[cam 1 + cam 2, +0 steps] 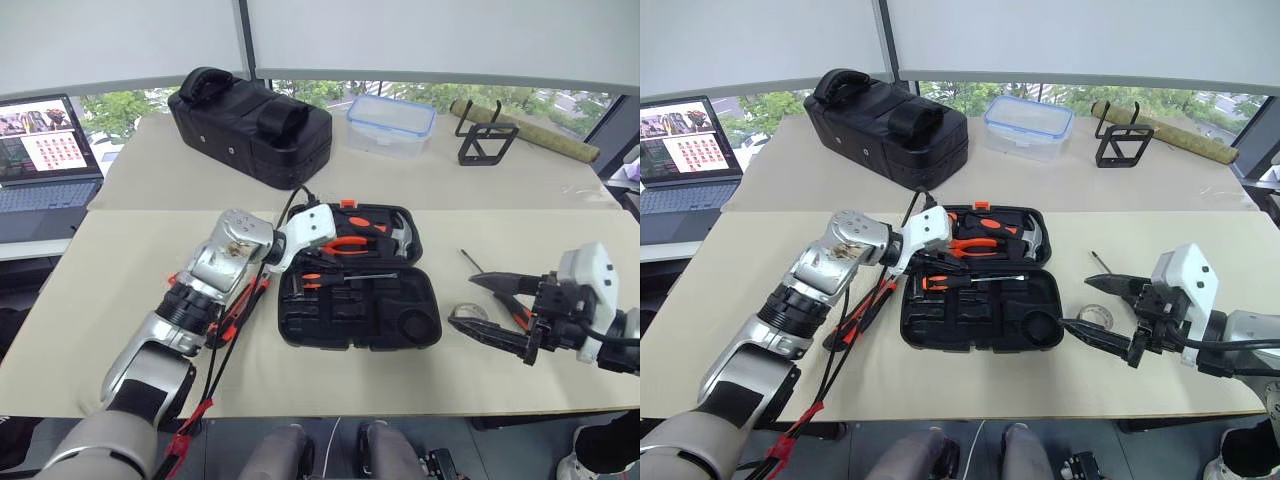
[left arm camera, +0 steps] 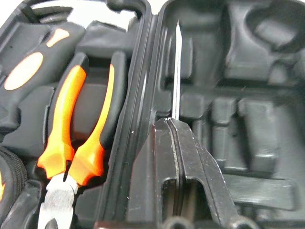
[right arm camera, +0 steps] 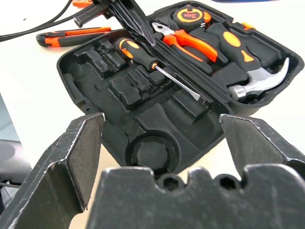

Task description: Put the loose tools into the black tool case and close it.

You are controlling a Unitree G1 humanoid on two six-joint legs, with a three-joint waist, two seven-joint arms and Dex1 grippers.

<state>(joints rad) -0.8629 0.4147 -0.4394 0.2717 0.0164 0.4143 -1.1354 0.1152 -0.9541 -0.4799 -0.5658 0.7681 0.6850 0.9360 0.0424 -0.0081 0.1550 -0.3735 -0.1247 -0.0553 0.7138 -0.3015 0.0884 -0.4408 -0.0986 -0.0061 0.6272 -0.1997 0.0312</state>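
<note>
Pliers (image 3: 188, 42), hammer (image 3: 259, 83), perhaps tape measure (image 3: 190, 15) in open case (image 1: 420, 335); left hand (image 3: 143, 36) shut above screwdriver (image 3: 157, 67), right hand (image 1: 497, 315) apart.

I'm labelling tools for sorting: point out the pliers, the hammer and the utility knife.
pliers (image 3: 190, 42), right wrist view, orange handle.
hammer (image 3: 259, 86), right wrist view, steel head.
utility knife (image 3: 71, 36), right wrist view, mid-body.

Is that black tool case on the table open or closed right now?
Open. The tool case lies spread flat in two halves, with pliers and a hammer showing in the far half and mostly bare recesses in the near one.
</note>
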